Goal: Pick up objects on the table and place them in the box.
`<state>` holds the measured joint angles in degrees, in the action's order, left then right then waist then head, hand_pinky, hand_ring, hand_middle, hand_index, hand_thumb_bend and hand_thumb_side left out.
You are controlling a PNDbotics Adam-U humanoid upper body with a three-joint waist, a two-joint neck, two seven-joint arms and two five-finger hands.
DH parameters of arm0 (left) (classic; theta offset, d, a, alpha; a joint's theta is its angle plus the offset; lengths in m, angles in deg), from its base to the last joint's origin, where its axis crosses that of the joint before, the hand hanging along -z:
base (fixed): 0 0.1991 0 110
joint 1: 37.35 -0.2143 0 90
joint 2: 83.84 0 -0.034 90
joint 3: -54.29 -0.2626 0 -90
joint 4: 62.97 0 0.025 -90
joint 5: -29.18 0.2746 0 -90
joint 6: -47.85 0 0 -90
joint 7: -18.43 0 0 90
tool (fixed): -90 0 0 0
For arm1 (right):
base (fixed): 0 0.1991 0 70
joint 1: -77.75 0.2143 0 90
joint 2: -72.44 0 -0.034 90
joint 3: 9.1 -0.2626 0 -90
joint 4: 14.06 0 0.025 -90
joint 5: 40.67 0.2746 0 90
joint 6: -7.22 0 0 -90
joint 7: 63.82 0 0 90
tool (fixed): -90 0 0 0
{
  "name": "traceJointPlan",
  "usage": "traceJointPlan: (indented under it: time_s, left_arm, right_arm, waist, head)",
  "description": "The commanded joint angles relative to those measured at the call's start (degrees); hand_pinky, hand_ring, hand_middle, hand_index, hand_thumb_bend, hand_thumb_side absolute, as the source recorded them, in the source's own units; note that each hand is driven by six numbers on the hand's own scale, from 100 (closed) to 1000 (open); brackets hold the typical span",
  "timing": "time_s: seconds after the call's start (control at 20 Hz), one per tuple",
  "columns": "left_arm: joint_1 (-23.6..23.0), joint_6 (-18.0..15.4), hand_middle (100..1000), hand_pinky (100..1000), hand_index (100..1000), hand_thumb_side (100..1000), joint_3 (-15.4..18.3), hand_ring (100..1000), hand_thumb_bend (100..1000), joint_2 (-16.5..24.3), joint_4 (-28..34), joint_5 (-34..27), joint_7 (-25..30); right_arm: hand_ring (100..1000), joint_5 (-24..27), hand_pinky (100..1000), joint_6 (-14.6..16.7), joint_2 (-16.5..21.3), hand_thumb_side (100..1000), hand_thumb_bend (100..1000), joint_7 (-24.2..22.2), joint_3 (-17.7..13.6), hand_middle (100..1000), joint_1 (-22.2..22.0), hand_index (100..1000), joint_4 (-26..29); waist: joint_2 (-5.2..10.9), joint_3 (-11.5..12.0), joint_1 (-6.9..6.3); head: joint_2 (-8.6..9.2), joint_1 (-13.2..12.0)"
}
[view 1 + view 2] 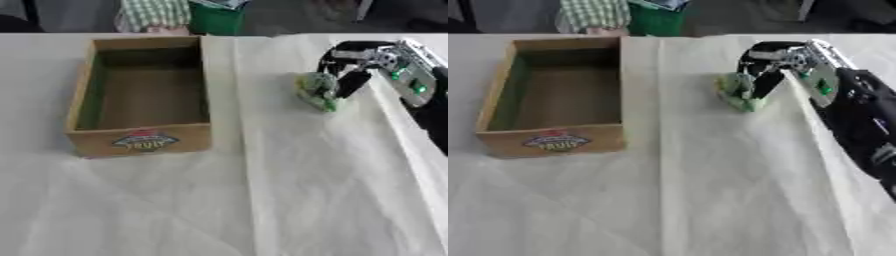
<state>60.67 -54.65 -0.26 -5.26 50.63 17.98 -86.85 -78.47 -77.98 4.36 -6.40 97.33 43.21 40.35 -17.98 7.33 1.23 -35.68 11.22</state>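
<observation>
- Left eye view: an open wooden box with a printed label on its front wall sits on the left of a table covered in a white cloth. Right of it, well apart, a small green object rests on the cloth. The right hand reaches in from the right edge, its dark fingers curled round the green object.
- Right eye view: the black right forearm runs down to the right edge. The box interior looks bare.

right hand fingers curled round green object, box
</observation>
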Motion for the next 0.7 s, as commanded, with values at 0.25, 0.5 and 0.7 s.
traceJointPlan:
  time_s: [0.25, 0.5, 0.7]
  left_arm:
    - [0.2, 0.0, 503, 782, 684, 619, 0.4, 498, 107, 1.1, 1.0, 0.0, -0.1]
    - [0.1, 0.0, 502, 781, 683, 618, 0.4, 497, 106, 1.3, 1.0, 0.1, -0.1]
    - [0.0, 0.1, 501, 781, 682, 616, 0.4, 497, 105, 1.4, 1.0, 0.2, -0.2]
  right_arm:
    - [592, 3.8, 762, -2.1, 2.0, 100, 100, 2.2, -0.2, 332, 0.6, 528, 2.6]
    - [571, 7.3, 748, -4.5, 3.4, 100, 100, 3.1, 0.2, 290, 0.8, 485, 7.0]
    - [562, 8.8, 749, -6.0, 4.5, 100, 100, 3.4, 0.3, 272, 1.3, 471, 10.6]
  waist:
    - [1.38, -0.3, -0.05]
    - [1.74, -0.4, -0.05]
    - [1.96, -0.7, -0.05]
  head:
    - [0.36, -0.1]
    - [0.23, -0.1]
    - [-0.11, -0.2]
